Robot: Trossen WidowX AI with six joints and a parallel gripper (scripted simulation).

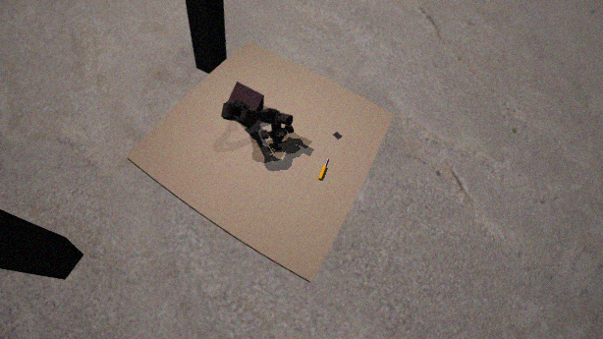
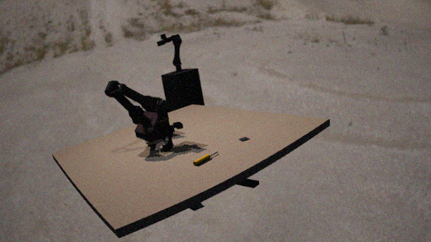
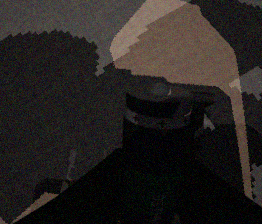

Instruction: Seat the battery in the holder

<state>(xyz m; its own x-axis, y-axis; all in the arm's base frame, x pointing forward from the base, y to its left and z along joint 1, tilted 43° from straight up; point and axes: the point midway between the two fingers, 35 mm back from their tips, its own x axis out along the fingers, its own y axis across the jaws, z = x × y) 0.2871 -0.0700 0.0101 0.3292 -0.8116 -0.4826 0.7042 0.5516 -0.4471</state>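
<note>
The tan table (image 2: 267, 127) is sitting on pale, rough ground, and everything else is lying on or beside it. A tall black post (image 1: 203, 13) is standing just off the table's far corner, with a small camera bracket rising from its top in the exterior view.

The dark arm (image 2: 140, 104) is folding down hard over itself next to its base (image 1: 246, 95), elbow sticking up and wrist bending low toward the table. Its shadow is spreading across the table on the side facing the screwdriver.

The gripper (image 2: 161, 145) is hanging close above the table, right beside the base. Its fingers are pinching the battery (image 3: 160, 112), a dark cylinder that is filling the middle of the wrist view and pointing away from the camera.

A yellow-handled screwdriver (image 1: 323, 169) is lying flat on the table, apart from the gripper, beyond the shadow's edge.

The holder (image 1: 337, 135), a small dark object, is sitting closer to the base than the screwdriver, right by the gripper and battery.
</note>
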